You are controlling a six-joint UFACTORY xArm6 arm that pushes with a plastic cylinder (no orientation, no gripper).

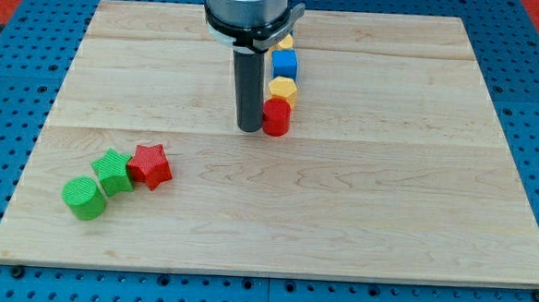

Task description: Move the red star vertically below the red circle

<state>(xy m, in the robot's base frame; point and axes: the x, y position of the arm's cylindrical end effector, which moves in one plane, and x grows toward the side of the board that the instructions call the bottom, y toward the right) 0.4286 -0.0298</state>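
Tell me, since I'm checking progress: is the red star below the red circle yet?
No. The red star sits far to the view's left of the red circle.

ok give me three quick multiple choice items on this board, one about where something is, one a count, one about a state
1. Where is the red star?
A. the view's lower left, beside the green star
B. the view's top right corner
C. on top of the red circle

2. How many green blocks are on the board?
A. none
B. two
C. four

3. Where is my tip?
A. against the red star
B. right beside the red circle, on its left in the view
C. off the board

Answers:
1. A, the red star sits next to the green star, with the green cylinder further left.
2. B, only the green star and green cylinder are green.
3. B, the rod's lower end sits just left of the red circle, far from the star.
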